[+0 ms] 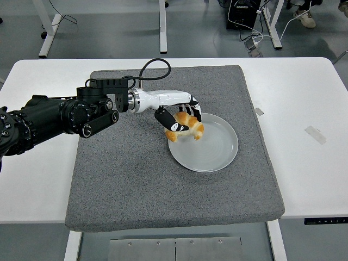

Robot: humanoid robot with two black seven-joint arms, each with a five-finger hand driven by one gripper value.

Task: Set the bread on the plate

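One grey mat (pixel 163 179) covers our white bench (pixel 304 163) over grey floor (pixel 109 32). Our left hand (pixel 182 120) clamps the bread (pixel 187 126) over the plate's (pixel 215 155) left rim.

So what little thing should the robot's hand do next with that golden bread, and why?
Probably open its fingers and let go. The left hand is closed around the golden-brown bread roll, which sits over the left rim of the round pale grey plate on the grey mat, so releasing should leave it there.
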